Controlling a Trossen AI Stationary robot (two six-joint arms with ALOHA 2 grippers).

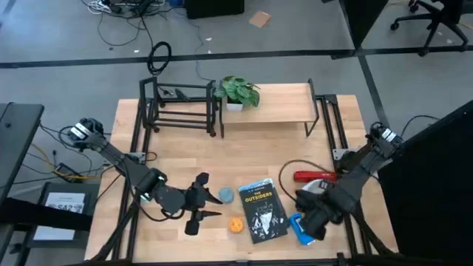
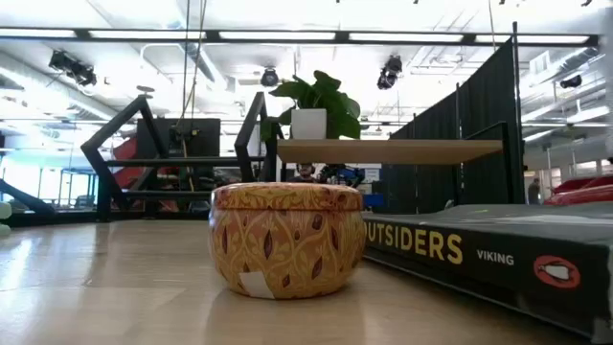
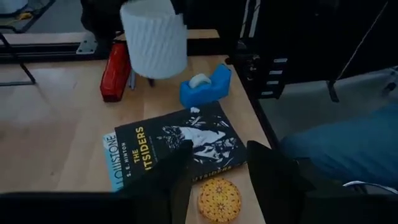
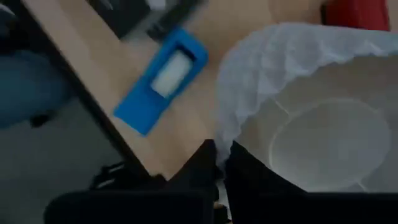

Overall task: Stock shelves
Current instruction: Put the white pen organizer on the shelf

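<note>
Right gripper (image 4: 221, 163): fingers pinched together on the rim of a white ribbed cup (image 4: 311, 106), one finger inside the wall, one outside. The cup is open-topped, with a fluted, textured outer wall and a smooth round floor; nothing lies in it. In the left wrist view the same cup (image 3: 154, 37) hangs clear of the table, above the far edge.

Just beside it on the tabletop: a blue plastic tape dispenser (image 4: 163, 78) carrying a white roll (blocky, rounded corners), and a red pencil case lying flat next to pens.

Left gripper (image 3: 217, 165): fingers spread apart, nothing between them, hovering over the near edge of the table above a small round tin (image 3: 219, 199). The tin is squat and drum-shaped, its orange-gold surface printed with a leaf pattern; lid on, contents not visible. In the low view the tin (image 2: 285, 238) shows bulging sides and a small white label near the base.

Beside the tin lies a paperback book (image 1: 262, 211), dark cover, title "The Outsiders", flat on a light-blue book. A small blue-grey disc (image 1: 225, 195) sits near its upper corner (material unclear).

The shelves stand along the far side: a light plank-top stand (image 1: 284, 103) on black legs, carrying a potted plant (image 1: 237, 93) in a white pot, and to its left an open black rod rack (image 1: 181, 107).
</note>
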